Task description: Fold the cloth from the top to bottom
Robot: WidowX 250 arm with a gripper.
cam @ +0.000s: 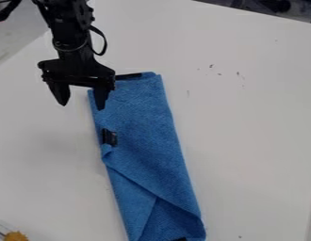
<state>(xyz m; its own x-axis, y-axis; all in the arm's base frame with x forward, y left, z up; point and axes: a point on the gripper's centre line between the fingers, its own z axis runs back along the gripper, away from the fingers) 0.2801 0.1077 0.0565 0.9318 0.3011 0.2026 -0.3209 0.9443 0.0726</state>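
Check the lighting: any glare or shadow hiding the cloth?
Camera view: soft, even light, no glare patches on the white table or blue cloth; a faint shadow lies on the table left of the cloth, hiding none of it; the black gripper reads nearly as a silhouette.

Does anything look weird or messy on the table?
Yes. The blue cloth is folded crookedly: a slanting edge crosses its lower part, and its left side in the picture bunches below a small black piece. The white table also has dark specks, maybe dirt.

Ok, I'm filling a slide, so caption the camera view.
Open black two-finger gripper at the upper left edge of a folded blue cloth on a white table.
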